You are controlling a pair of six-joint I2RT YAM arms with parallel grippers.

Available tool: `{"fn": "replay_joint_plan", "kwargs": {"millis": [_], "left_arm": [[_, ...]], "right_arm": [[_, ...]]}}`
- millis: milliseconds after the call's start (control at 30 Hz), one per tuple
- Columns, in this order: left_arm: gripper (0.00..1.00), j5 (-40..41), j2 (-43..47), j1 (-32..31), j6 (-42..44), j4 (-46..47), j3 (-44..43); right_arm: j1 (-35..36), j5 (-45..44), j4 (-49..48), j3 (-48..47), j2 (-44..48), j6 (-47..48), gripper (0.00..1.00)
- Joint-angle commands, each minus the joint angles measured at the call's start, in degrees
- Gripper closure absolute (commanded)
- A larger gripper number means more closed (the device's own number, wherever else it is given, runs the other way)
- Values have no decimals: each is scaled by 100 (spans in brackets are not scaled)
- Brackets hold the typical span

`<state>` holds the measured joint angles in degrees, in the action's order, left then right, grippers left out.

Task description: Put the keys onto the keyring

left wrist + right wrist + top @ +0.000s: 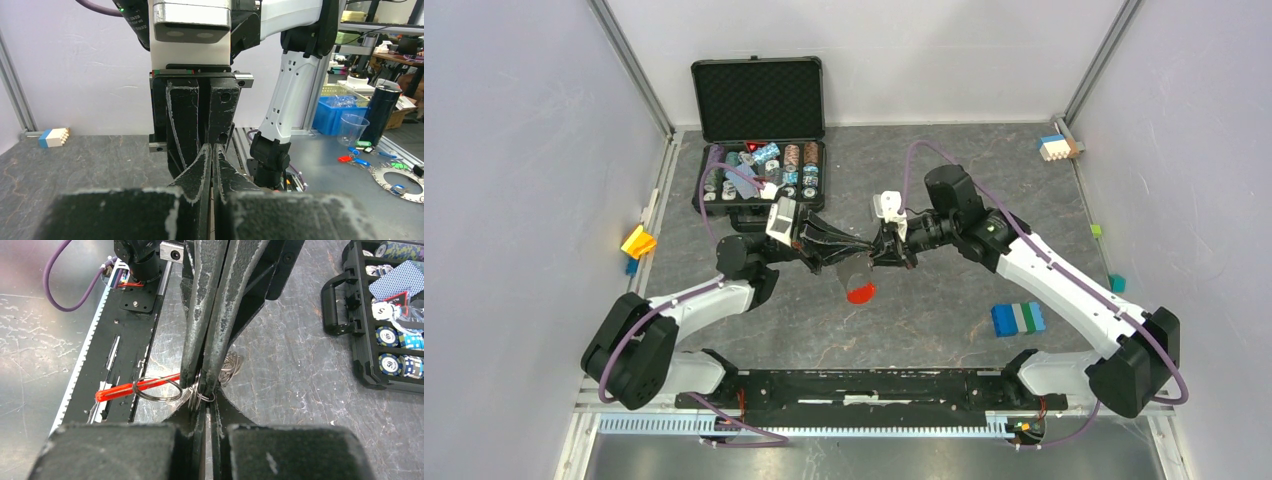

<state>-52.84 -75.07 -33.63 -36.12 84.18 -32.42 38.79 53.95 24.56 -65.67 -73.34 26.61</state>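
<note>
L gripper (867, 248) and R gripper (883, 252) are pinched shut tip-to-tip on keyring (199, 397), right of chip case (759, 170). Open tabletop (944, 290) is seen around them.

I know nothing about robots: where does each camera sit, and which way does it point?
Top external: above and behind the bases, looking down on the table; left arm and right arm show whole.
Left wrist: on the left arm, looking along its own fingers at the right gripper.
Right wrist: looking along its own fingers at the left gripper, shut on the keyring.
Top and right wrist share the chip case.
</note>
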Motion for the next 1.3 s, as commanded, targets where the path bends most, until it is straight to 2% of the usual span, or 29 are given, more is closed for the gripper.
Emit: {"fn": "replay_joint_plan", "kwargs": {"millis": [0,67,200,333,533,967,1267], "left_arm": [[98,-33,-52,-66,109,450,-10],[98,-59,-52,-65,119,451,-1],[98,-112,-7,-65,147,450,23],[98,-105,-5,-65,143,450,35],[98,-38,-27,-66,109,442,29],[98,1,-120,-69,166,345,26],[98,1,-155,-70,176,353,45]], "right_arm": [[90,85,-51,-314,-31,-30,97],[85,43,57,-343,-12,82,91],[-64,-104,236,-386,192,208,63],[-178,-217,529,-456,438,536,50],[-228,-267,750,-365,788,813,54],[-252,-253,357,-499,655,249,64],[-253,-254,297,-483,609,178,75]]}}
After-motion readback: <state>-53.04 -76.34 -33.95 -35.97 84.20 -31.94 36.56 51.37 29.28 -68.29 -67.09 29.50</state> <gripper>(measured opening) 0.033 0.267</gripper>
